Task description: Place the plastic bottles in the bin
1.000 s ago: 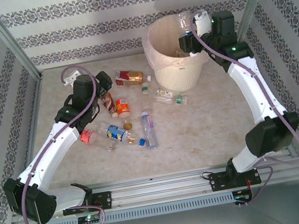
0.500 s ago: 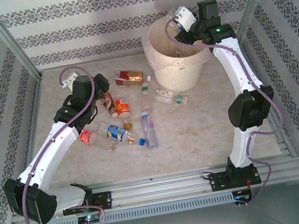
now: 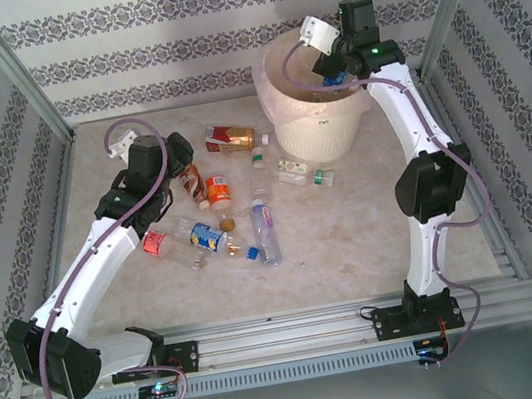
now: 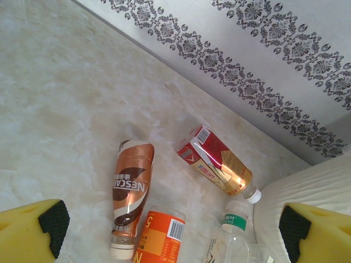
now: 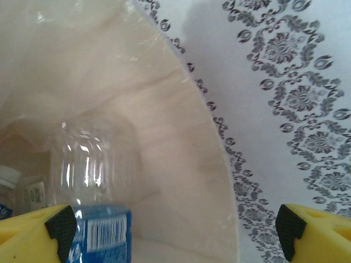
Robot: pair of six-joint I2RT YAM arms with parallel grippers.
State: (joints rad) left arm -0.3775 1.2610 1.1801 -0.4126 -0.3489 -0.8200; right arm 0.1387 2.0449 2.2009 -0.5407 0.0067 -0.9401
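Note:
My right gripper [image 3: 331,62] [image 5: 173,224] hangs open over the bin [image 3: 284,106], a cream bucket with a thin liner [image 5: 181,164]. A clear bottle with a blue label [image 5: 90,208] [image 3: 331,77] sits loose inside the bin beside the left finger [image 5: 55,227], not clamped. My left gripper [image 3: 182,156] [image 4: 170,227] is open above the floor bottles: a brown Nescafe bottle [image 4: 130,192], an orange one [image 4: 162,238], a red-and-gold one [image 4: 219,167] and a clear green-labelled one [image 4: 236,233].
More bottles lie mid-table: a red-labelled one [image 3: 156,242], a blue-and-yellow one [image 3: 208,236], a long clear one [image 3: 265,228] and small clear ones [image 3: 294,171] by the bin's foot. Patterned walls and metal posts [image 3: 19,77] close in the table.
The right arm turned its gripper over the bin's mouth, and its jaws let go of the clear bottle, now down inside. The left arm barely moved.

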